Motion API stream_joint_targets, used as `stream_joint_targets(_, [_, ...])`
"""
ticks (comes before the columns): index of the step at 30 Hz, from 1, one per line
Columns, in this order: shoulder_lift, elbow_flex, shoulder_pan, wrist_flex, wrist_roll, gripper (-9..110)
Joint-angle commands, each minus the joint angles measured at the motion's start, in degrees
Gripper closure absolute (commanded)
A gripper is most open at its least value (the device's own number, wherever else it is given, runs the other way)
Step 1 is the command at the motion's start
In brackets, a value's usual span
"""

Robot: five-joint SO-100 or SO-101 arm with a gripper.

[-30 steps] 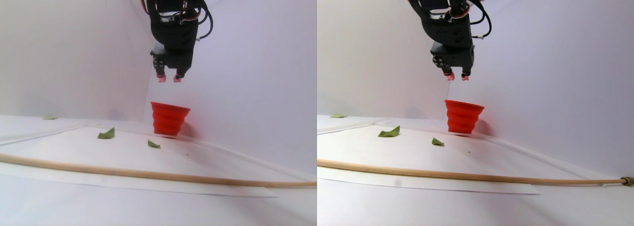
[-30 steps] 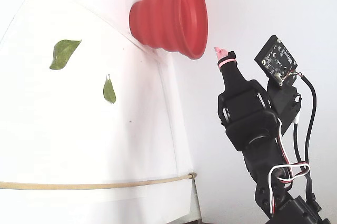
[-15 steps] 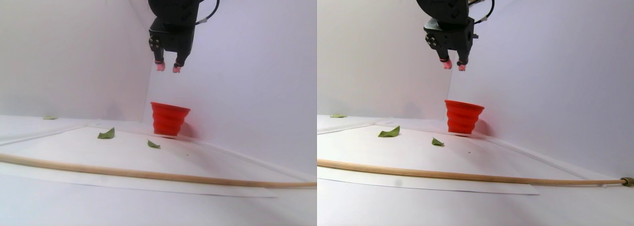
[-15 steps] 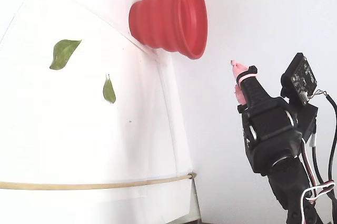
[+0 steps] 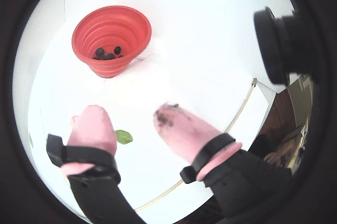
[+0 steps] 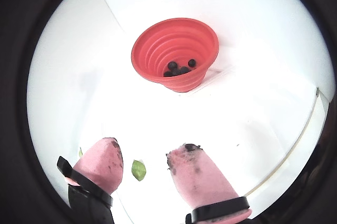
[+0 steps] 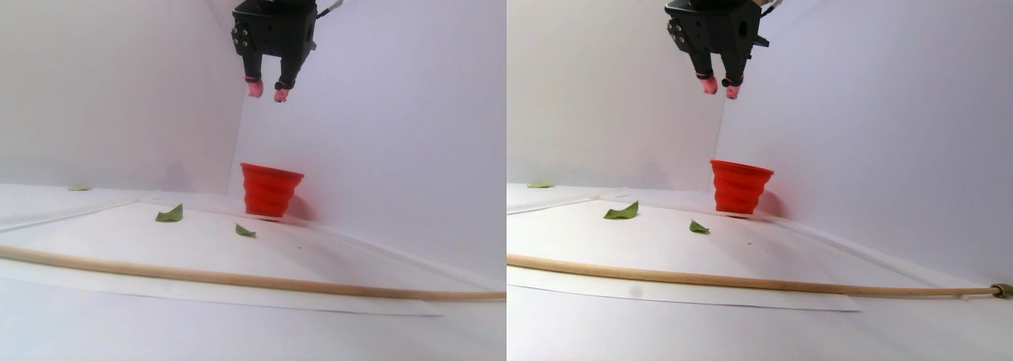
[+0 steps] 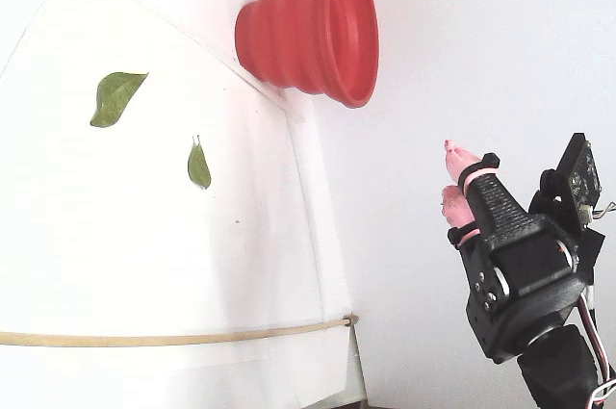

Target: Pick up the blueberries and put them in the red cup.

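Several blueberries (image 6: pixel 179 69) lie in bottom of red cup (image 6: pixel 158 55), exact count unclear. My gripper (image 6: pixel 142 161) hangs high above cup, pink fingertips (image 5: pixel 176 126) parted, nothing between them. Drop step looks done, I judge. No loose berry seen on white sheet (image 8: pixel 144 265), only green leaves (image 8: pixel 117 96). Next: scan for more, else retire. Room open above; walls close behind cup; wooden dowel (image 7: pixel 237 279) bounds front edge.

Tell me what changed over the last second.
The end effector rose and moved toward the wooden stick's side, away from the red cup, open and empty throughout. Nothing was gripped or released. The cup, the blueberries inside it, the leaves and the wooden stick stayed put.
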Motion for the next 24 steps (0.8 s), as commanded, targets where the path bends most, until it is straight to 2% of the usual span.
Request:
stream_joint_targets(1, [10.72,-0.35,1.41,2.99,2.46,85])
stream_joint_targets(11, [22.50,4.04,1.23,11.78,8.00,85])
stream_joint_targets(24, [40.96,5.45,1.67,30.15,15.91,85])
